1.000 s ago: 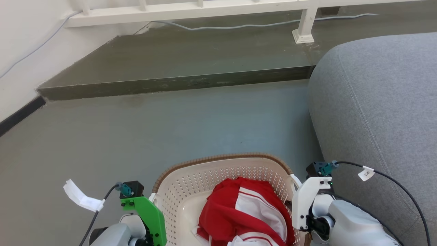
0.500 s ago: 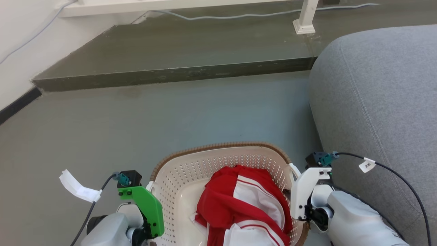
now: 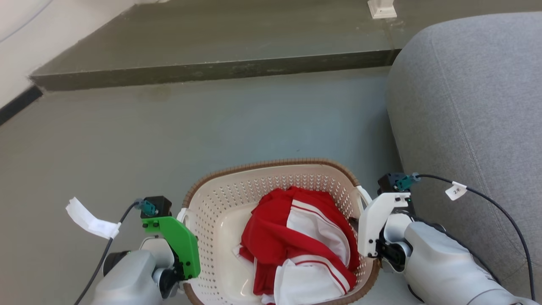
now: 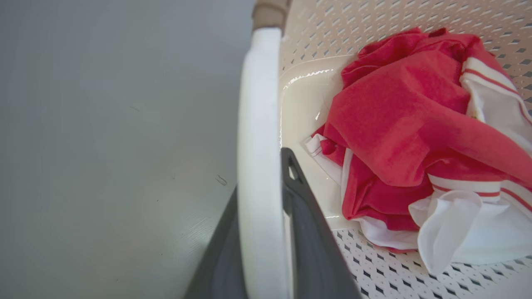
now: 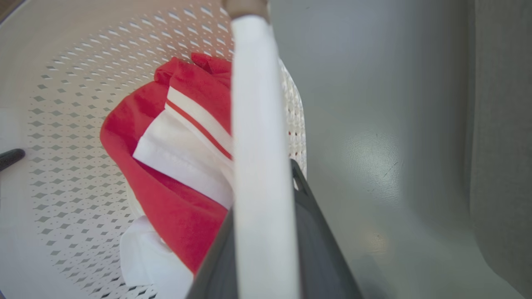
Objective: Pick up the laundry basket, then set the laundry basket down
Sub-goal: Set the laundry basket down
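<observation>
The laundry basket [image 3: 220, 199], cream with perforated walls and a brown woven-look rim [image 3: 271, 163], sits low in the head view between my two arms. A crumpled red and white garment [image 3: 292, 237] lies inside it. My left gripper [image 3: 183, 237], under its green cover, is at the basket's left side. In the left wrist view that gripper [image 4: 262, 174] is shut on the white handle [image 4: 257, 104]. My right gripper [image 3: 367, 228] is at the right side and is likewise shut [image 5: 264, 187] on the other white handle [image 5: 251, 83]. Whether the basket touches the floor cannot be told.
A grey sofa [image 3: 465, 106] stands close along the right, near my right arm. A raised dark step [image 3: 211, 72] crosses the far side, with a white post base [image 3: 381, 8] on it. A pale wall [image 3: 17, 51] runs at the left. Grey floor [image 3: 169, 140] lies ahead.
The camera has tilted down, so the step sits higher in the picture and more of the basket shows. Both grippers stay shut on the handles.
</observation>
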Controlling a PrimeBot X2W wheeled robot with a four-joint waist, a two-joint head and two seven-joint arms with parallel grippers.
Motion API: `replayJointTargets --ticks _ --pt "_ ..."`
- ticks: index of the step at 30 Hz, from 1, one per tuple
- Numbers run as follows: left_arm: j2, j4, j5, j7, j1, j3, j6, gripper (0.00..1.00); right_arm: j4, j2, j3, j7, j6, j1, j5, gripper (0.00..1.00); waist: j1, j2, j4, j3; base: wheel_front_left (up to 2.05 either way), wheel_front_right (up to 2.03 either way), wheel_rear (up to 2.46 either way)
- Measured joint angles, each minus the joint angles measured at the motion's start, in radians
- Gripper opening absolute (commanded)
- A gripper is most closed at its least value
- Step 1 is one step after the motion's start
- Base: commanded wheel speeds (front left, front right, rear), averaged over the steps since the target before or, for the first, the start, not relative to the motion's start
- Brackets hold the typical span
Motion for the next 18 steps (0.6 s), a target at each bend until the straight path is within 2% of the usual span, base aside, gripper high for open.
replayJointTargets --ticks 9,18 --pt "0.011 -0.01 0.0 -0.02 -0.052 -0.001 0.0 0.0 0.0 0.0 0.001 -0.026 0.0 -0.049 0.007 0.0 0.0 0.0 0.001 0.062 0.0 0.0 0.0" --pt "0.026 -0.02 0.0 -0.093 -0.12 0.0 0.0 0.0 -0.002 0.001 -0.018 -0.091 0.0 -0.115 0.008 0.0 0.0 0.0 0.003 0.16 0.0 0.0 0.0"
